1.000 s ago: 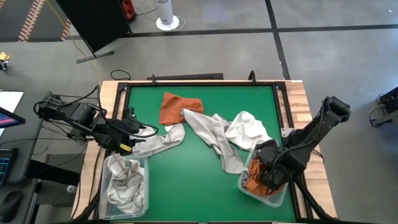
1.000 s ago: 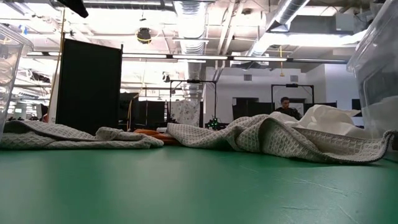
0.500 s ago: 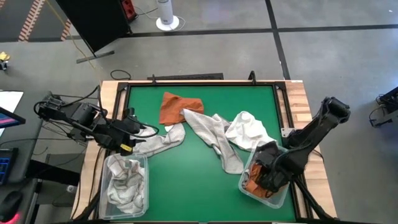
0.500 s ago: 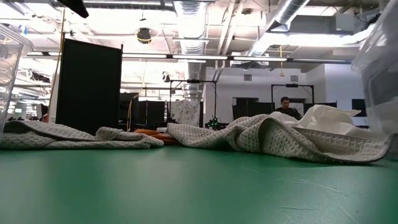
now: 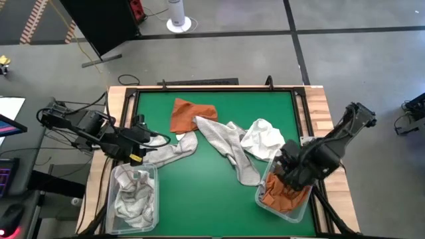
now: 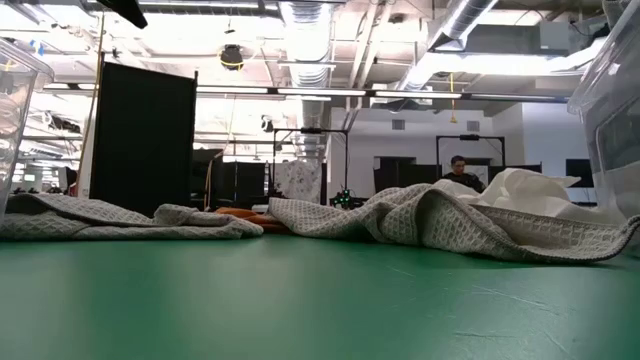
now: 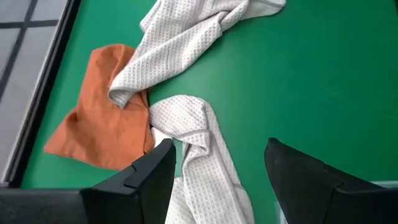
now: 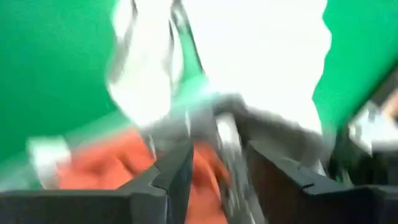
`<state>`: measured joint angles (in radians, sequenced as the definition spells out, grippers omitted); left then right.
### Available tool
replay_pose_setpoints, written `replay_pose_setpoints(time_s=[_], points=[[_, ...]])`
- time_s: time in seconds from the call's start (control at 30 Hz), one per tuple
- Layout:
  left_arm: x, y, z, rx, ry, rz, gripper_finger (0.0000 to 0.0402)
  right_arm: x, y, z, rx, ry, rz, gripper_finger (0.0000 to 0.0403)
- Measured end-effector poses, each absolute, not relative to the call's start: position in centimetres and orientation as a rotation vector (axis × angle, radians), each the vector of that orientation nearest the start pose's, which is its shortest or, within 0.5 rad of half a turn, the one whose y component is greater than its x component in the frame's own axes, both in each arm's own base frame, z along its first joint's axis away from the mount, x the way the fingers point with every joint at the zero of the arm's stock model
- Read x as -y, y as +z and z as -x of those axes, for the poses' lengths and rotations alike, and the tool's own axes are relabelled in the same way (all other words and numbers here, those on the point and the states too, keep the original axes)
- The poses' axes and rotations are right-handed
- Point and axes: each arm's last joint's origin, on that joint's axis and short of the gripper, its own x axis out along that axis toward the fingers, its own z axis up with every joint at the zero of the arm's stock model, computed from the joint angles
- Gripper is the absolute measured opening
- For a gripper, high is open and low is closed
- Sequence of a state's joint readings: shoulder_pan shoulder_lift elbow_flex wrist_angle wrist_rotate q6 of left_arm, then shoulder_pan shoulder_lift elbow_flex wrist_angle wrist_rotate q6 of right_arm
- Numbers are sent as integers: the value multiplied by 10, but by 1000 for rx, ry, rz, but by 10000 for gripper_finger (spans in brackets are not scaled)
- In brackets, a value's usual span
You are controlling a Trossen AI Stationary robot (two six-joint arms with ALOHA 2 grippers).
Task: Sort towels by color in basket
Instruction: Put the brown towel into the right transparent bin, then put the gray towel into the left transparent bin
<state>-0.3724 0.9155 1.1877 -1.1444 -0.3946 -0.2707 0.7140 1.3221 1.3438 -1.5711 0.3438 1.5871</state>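
Observation:
My right gripper (image 5: 287, 176) hangs open over the clear right bin (image 5: 260, 198), which holds a rust orange towel (image 5: 282, 198); its wrist view is blurred, with orange below the parted fingers (image 8: 217, 180). My left gripper (image 5: 147, 141) waits open above one end of a checked towel (image 5: 171, 151) that lies flat on the green mat; nothing is between its fingers (image 7: 214, 180). A second checked towel (image 5: 229, 147), a white towel (image 5: 265, 138) and another orange towel (image 5: 191, 114) lie spread on the mat, their edges overlapping.
A clear bin (image 5: 157, 192) at the near left holds checked towels (image 5: 135, 196). The mat's near middle (image 5: 206, 199) is bare green. Wooden rails (image 5: 319, 119) frame the table. In the low view the cloth pile (image 6: 450, 215) rises at mid-depth.
My right gripper has risen out of the right bin and gone a little toward the table's far edge, turning slightly as it went. The orange towel stays in the bin and shows more now.

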Motion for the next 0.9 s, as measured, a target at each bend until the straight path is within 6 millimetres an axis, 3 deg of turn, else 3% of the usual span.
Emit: replay_pose_setpoints(time_s=[0.27,0.5,0.6,0.73,0.9], points=[[47,356,-152,-852,123,-152,235,-82,354,-199,-778,-813,-406,174],[55,346,-175,-882,134,-241,235,-54,357,-256,-560,-638,-329,173],[59,342,-186,-877,124,-276,235,-43,344,-275,-564,-589,-292,173],[62,339,-193,-881,111,-302,235,-32,310,-299,-711,-579,-289,173],[68,340,-191,-866,83,-314,235,-33,260,-333,-886,-526,-300,173]])
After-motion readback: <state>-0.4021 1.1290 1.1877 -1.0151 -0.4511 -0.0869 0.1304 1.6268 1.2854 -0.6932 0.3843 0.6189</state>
